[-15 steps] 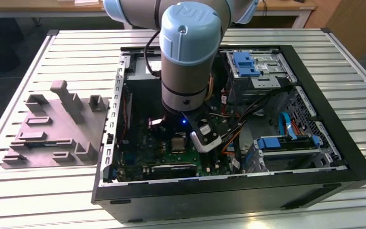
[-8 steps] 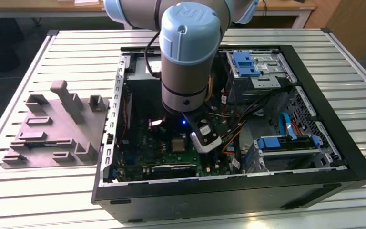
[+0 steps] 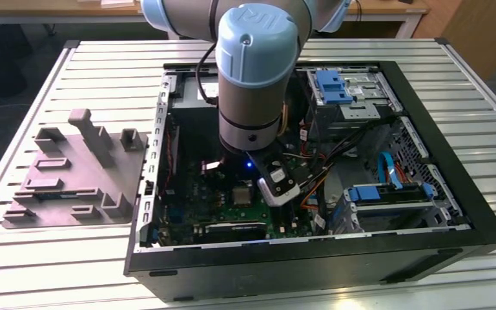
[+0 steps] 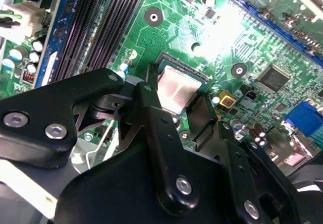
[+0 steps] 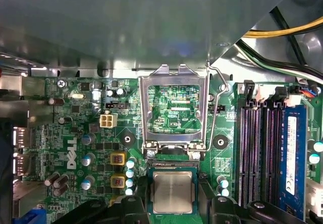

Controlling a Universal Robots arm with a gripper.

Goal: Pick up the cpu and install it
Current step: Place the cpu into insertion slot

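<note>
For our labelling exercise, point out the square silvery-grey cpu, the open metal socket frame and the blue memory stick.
square silvery-grey cpu (image 5: pixel 172 191), first wrist view: centre of metal top
open metal socket frame (image 5: pixel 144 110), first wrist view: one side bar
blue memory stick (image 5: pixel 293 158), first wrist view: its middle

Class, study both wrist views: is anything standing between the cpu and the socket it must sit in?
Nothing visible does. The metal hold-down frame is swung open, off the socket, and the cpu lies squarely within the socket's outline.
</note>
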